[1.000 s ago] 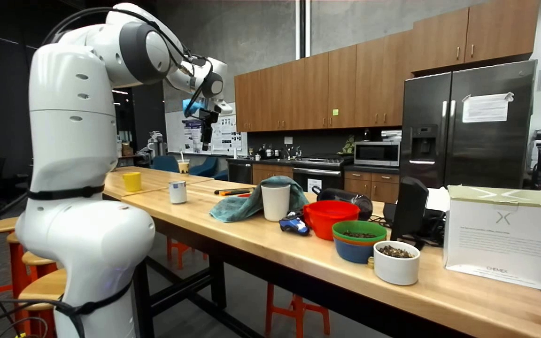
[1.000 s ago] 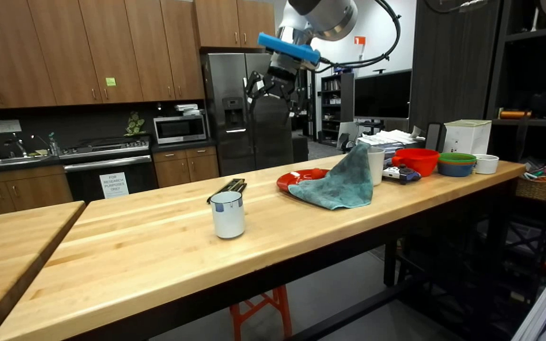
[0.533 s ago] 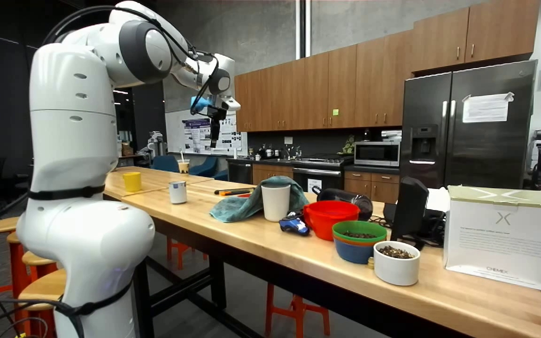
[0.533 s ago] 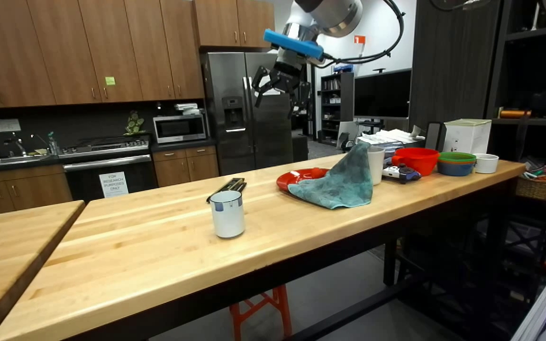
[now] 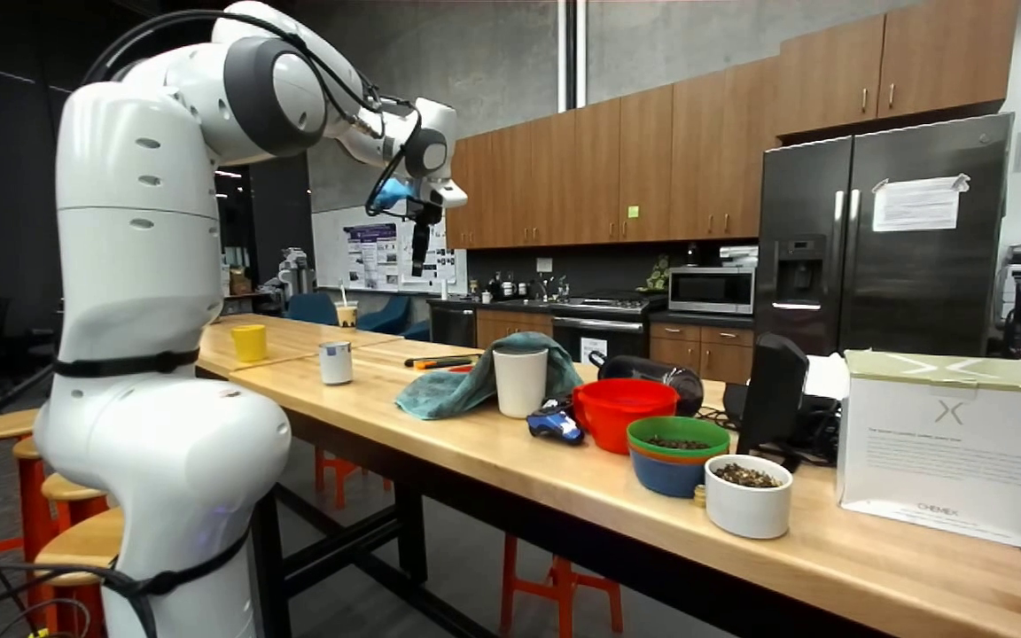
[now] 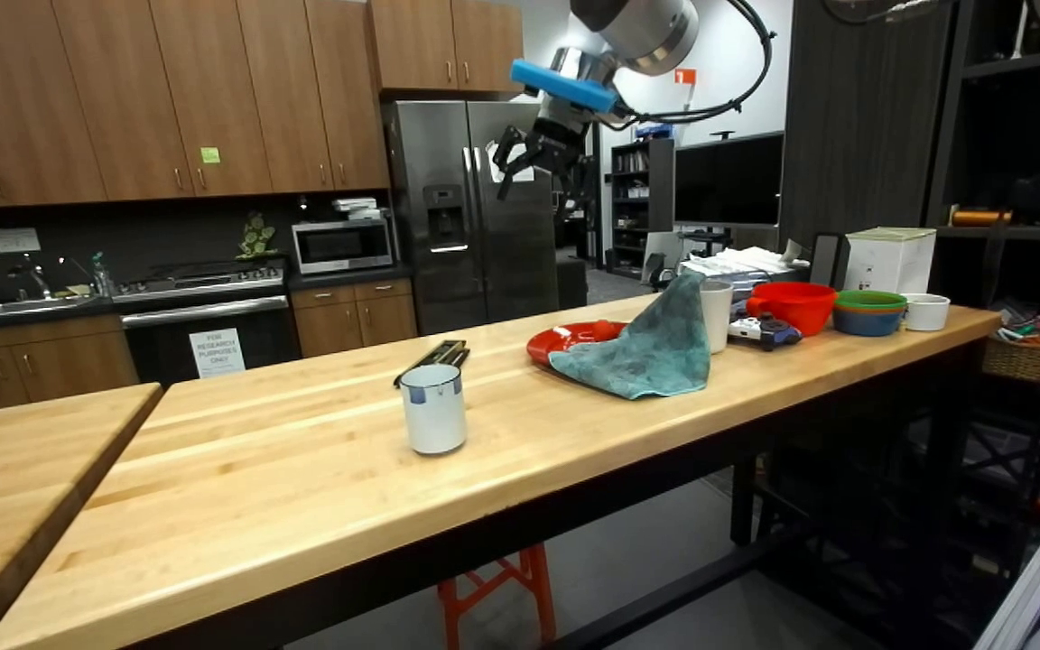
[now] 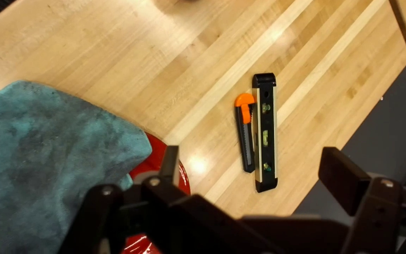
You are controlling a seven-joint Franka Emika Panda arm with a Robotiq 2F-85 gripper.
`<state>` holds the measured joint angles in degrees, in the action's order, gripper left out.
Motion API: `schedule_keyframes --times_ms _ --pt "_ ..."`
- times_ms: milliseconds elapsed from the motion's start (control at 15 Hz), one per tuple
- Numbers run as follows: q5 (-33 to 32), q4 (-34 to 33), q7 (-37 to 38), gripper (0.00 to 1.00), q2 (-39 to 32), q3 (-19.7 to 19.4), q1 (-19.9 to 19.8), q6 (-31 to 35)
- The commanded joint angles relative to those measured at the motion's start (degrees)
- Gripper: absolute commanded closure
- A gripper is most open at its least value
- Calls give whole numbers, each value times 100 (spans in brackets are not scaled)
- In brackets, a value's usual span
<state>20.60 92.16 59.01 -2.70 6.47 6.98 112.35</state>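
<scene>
Fingers [image 7: 343, 180] apart, spirit level [image 7: 266, 133] below, knife [image 7: 246, 137] (orange-ended) alongside.

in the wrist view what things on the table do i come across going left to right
Teal cloth → red plate, going by the part that shows past the cloth → orange-and-black box cutter → spirit level, lying right alongside the cutter.

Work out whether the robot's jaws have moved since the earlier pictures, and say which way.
Yes: in an exterior view, the jaws have shifted rightward in the picture, across the whiteboard and toward the wooden cupboards.
</scene>
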Motion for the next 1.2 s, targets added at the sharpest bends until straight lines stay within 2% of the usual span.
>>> schedule_keyframes --times_ms 0,1133 --pt "-10 -81 246 0 -18 -76 -70 34" --pt "-75 -44 631 0 -30 -270 -254 54"
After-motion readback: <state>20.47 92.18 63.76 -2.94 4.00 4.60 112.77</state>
